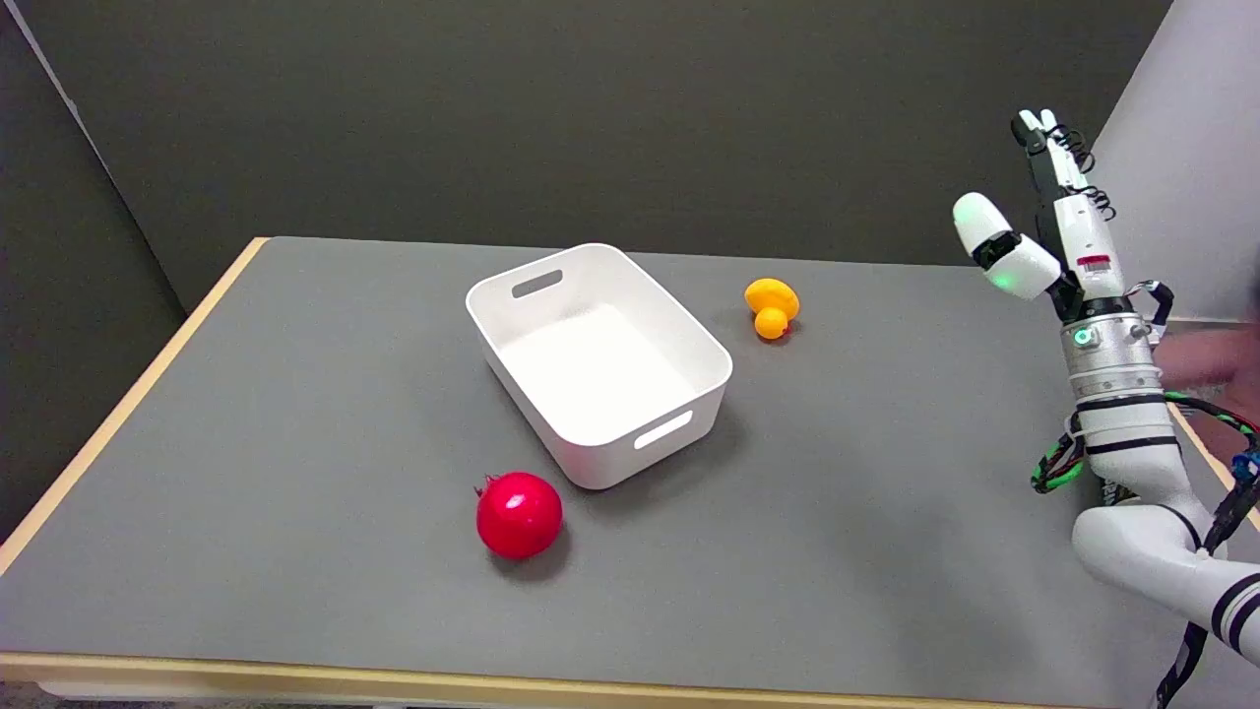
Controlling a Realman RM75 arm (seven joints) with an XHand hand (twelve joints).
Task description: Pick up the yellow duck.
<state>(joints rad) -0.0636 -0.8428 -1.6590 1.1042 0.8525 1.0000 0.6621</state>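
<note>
The yellow duck [772, 307] lies on the grey table [886, 473], just right of the white bin's far corner. My right hand [1048, 226] is raised in the air at the far right, well to the right of the duck and above the table's right edge. Its fingers point upward and stand apart, with the thumb spread to the left. It holds nothing.
A white rectangular bin [598, 359] with handle slots stands mid-table, with nothing in it. A red pomegranate [519, 514] sits in front of the bin, toward the near edge. The table's wooden edges run along the left and near sides. A blurred person's hand [1216, 356] shows at the right border.
</note>
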